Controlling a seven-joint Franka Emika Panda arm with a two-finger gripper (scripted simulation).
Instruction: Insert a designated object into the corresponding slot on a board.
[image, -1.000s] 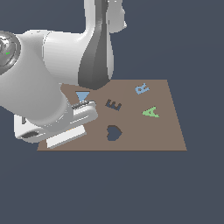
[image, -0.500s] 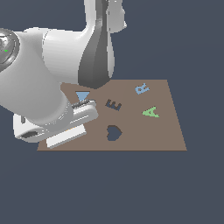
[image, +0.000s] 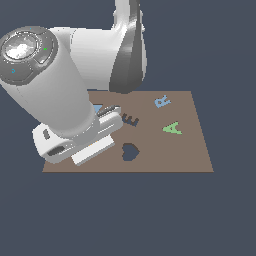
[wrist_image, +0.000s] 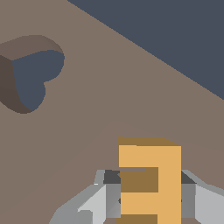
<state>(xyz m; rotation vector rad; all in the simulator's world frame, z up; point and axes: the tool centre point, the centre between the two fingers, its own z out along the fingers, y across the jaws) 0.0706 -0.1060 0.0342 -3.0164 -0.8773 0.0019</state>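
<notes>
The claw grips the orange E, a finger pressed on each side, just over the board. The heart cutout lies at ten o'clock. From outside, the arm hides the E; the E slot sits beyond, then A and R.

No printed text or labels that I could read, only letter shapes: my orange E block, blue R, green A, E-shaped slot on the board.
</notes>
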